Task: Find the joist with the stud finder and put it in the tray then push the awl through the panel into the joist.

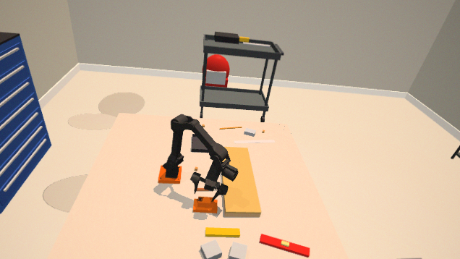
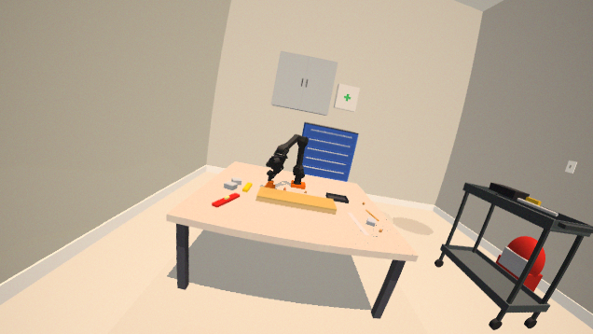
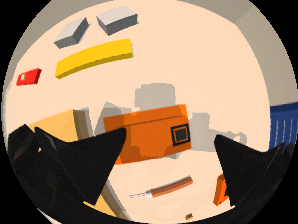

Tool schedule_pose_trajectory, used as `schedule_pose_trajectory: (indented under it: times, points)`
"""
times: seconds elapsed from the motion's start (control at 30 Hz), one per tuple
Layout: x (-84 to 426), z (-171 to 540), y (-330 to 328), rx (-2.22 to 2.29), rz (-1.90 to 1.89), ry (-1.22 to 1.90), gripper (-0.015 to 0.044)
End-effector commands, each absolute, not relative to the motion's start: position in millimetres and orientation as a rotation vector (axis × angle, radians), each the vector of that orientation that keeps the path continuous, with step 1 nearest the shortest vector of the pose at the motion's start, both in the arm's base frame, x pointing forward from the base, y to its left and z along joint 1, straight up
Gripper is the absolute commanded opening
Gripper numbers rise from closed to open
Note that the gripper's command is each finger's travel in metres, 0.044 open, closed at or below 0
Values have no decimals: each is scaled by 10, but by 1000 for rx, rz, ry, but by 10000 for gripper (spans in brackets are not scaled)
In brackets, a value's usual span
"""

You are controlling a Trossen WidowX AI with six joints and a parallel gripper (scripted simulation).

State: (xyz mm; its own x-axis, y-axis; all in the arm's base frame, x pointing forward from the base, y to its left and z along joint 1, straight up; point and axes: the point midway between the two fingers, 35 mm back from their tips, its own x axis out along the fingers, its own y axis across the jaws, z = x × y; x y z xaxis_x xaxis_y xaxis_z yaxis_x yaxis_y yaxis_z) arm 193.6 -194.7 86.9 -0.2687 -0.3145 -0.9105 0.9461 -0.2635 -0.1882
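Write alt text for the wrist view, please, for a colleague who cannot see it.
The open gripper hovers over an orange stud finder on a table, its dark fingers either side. The awl lies nearby, with part of the panel at the left. Beyond are a yellow bar, two grey blocks and a red level.

Room on my feed: plain beige-grey walls, pale baseboard, cream floor. Blue drawer cabinet (image 1: pixel 27 119) (image 2: pixel 330 151) (image 3: pixel 284 125) with light pull handles stands near the wall. Above it, grey two-door wall cabinet (image 2: pixel 304 83); white box (image 2: pixel 347 97) with green cross beside that. Dark two-shelf cart (image 1: pixel 242 52) (image 2: pixel 536 211) on casters, black case and yellow item on top, red domed object (image 1: pixel 217 63) (image 2: pixel 527 252) by its lower part. Light switch plate (image 2: pixel 571 166) on the wall above the cart. Table (image 1: pixel 126 152) (image 2: pixel 289 235): pale top, dark legs, shadow under it.
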Motion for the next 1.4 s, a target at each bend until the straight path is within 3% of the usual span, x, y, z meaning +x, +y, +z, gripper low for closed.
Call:
schedule_pose_trajectory:
  times: [0.0, 0.23, 1.37]
  points:
    - [1990, 893, -2011, 1696, -2254, 351, 440]
    - [1988, 897, -2018, 1912, -2474, -19, 440]
    - [2000, 693, -2028, 1914, -2476, -23, 440]
